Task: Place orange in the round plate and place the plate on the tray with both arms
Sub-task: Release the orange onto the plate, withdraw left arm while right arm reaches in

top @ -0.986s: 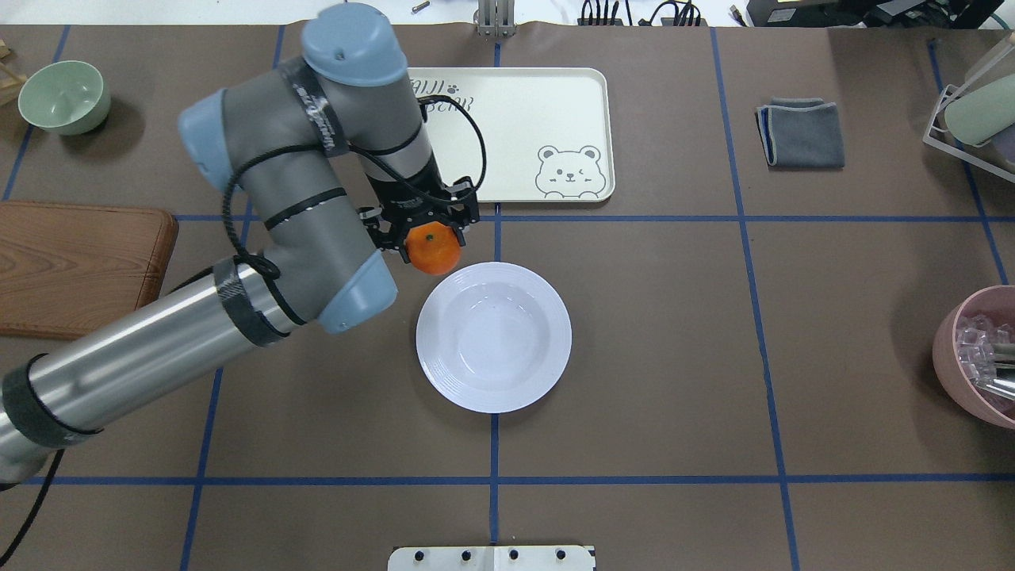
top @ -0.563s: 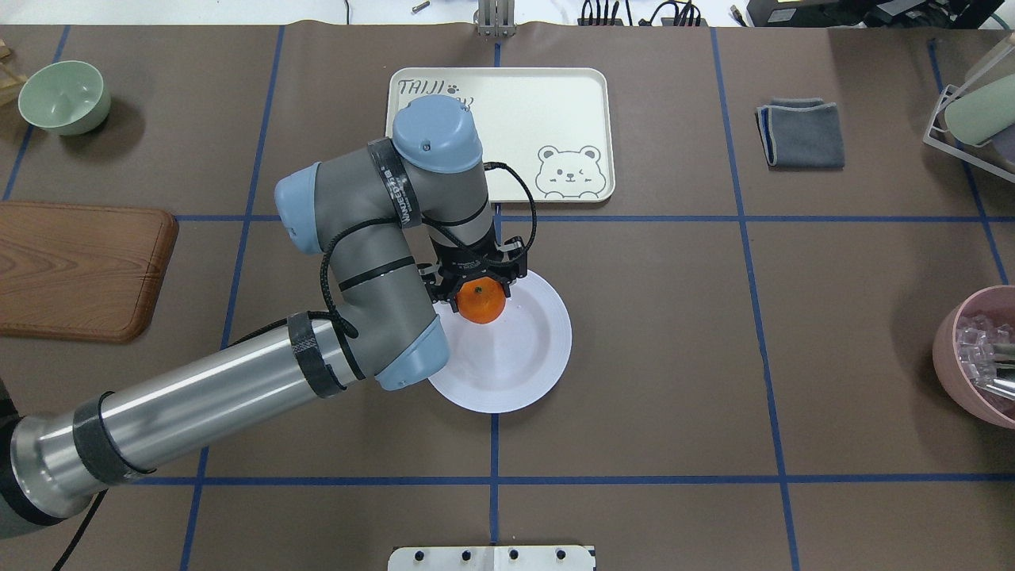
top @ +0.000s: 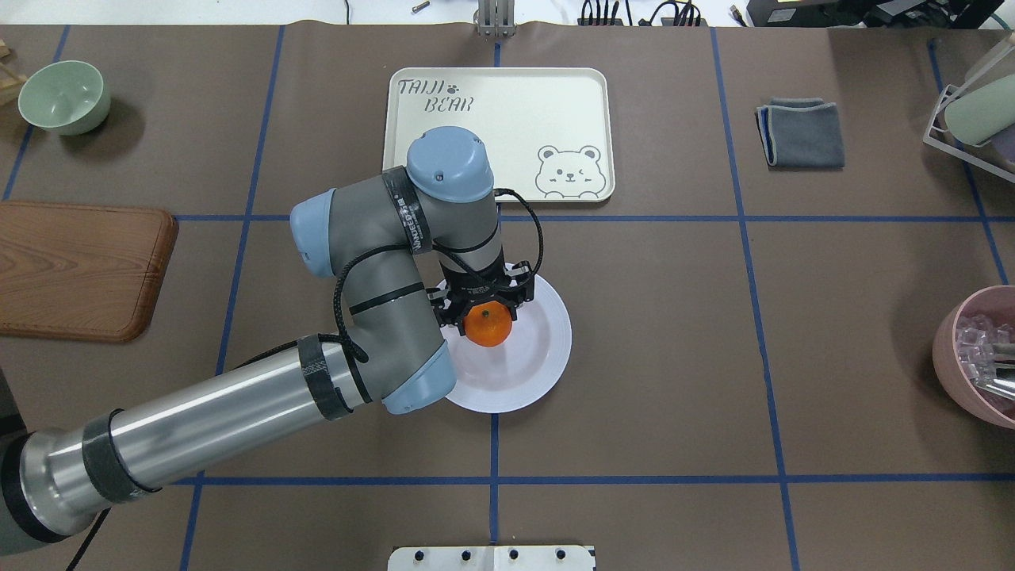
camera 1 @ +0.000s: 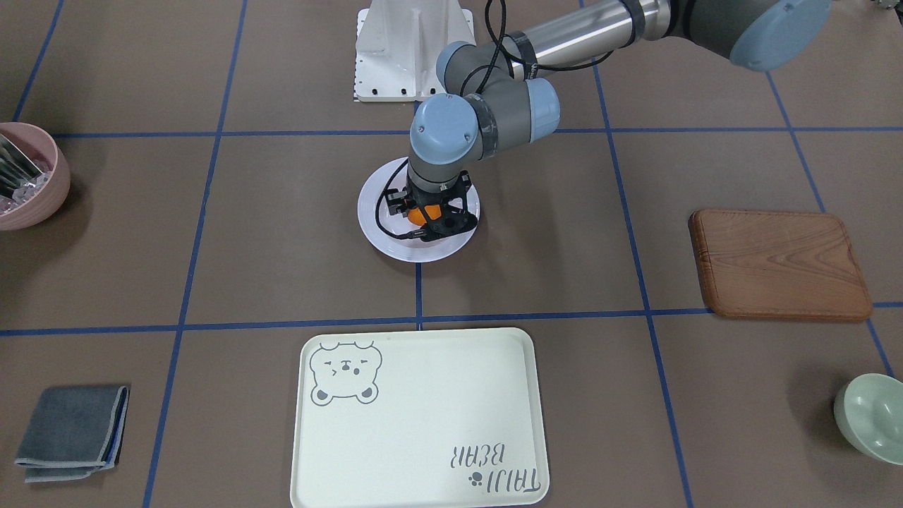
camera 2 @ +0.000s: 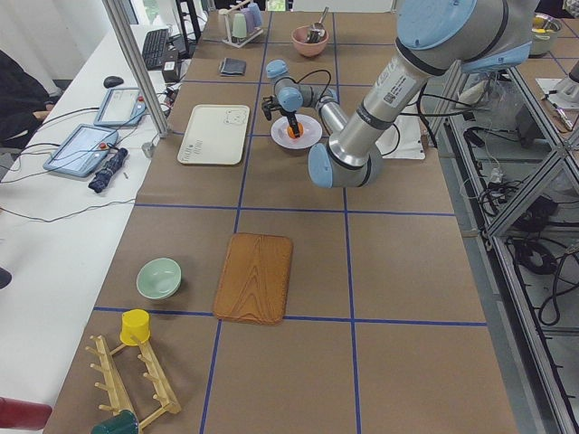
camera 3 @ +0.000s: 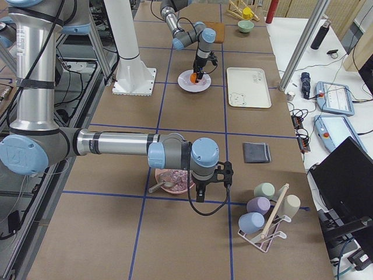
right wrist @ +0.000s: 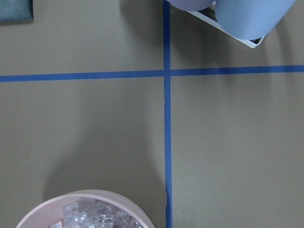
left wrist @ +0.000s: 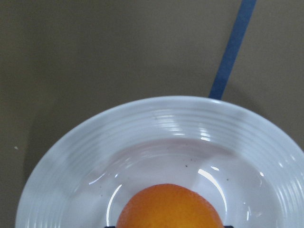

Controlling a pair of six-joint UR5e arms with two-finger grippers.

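The orange (top: 487, 327) is between the fingers of my left gripper (top: 484, 311), which is starting to open just above the inside of the white round plate (top: 547, 349). In the front-facing view the orange (camera 1: 421, 216) sits low over the plate (camera 1: 372, 219), toward its middle. The left wrist view shows the orange (left wrist: 170, 207) at the bottom edge, over the plate's inside. The cream bear tray (top: 507, 111) lies beyond the plate with nothing on it. My right gripper (camera 3: 199, 197) hangs over the pink bowl at the table's far end; it is wide open.
A brown wooden board (top: 79, 266) and a pale green bowl (top: 63, 95) lie to the left. On the right are a folded grey cloth (top: 801, 131), a pink bowl (top: 951, 349) of clear pieces and a cup rack (top: 971, 119).
My left arm has carried the orange from beside the plate's far-left rim to over the plate's inside, and it now sits nearer the plate's middle.
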